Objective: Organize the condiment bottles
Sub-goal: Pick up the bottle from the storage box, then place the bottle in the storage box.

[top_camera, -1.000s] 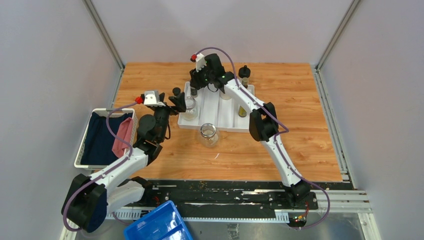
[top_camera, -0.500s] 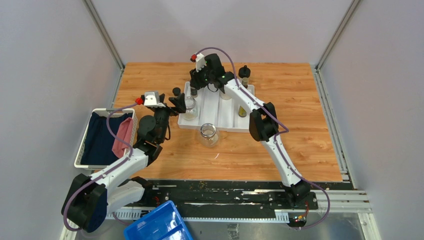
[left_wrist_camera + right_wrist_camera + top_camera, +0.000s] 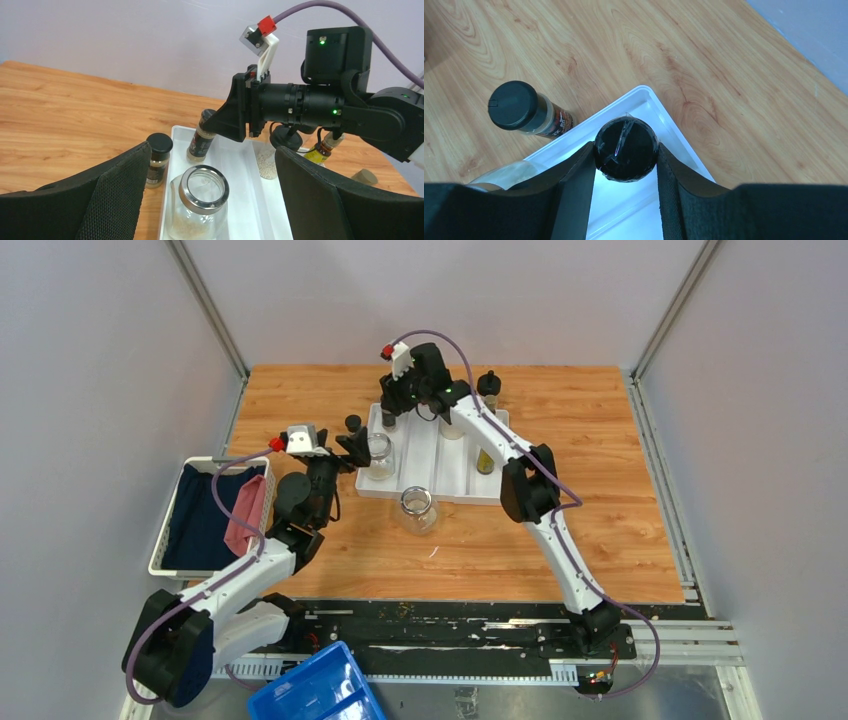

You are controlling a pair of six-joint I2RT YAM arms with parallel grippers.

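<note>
The right gripper [image 3: 392,408] clamps a small black-capped shaker [image 3: 625,148] at the far-left corner of the white tray [image 3: 646,91]. It should seat the base flat and upright inside the rim before releasing. The left gripper [image 3: 358,443] stands wide open beside the glass jar [image 3: 202,202].

A white divided tray [image 3: 425,458] sits on the wooden table [image 3: 610,500], toward its far middle. Well to the tray's left, off the table's edge, stands a white slatted basket [image 3: 160,545] holding two cloths — a dark blue cloth [image 3: 200,520] and a pink cloth [image 3: 247,512]. Nearer than the tray and lower left — a blue plastic bin [image 3: 315,692].
</note>
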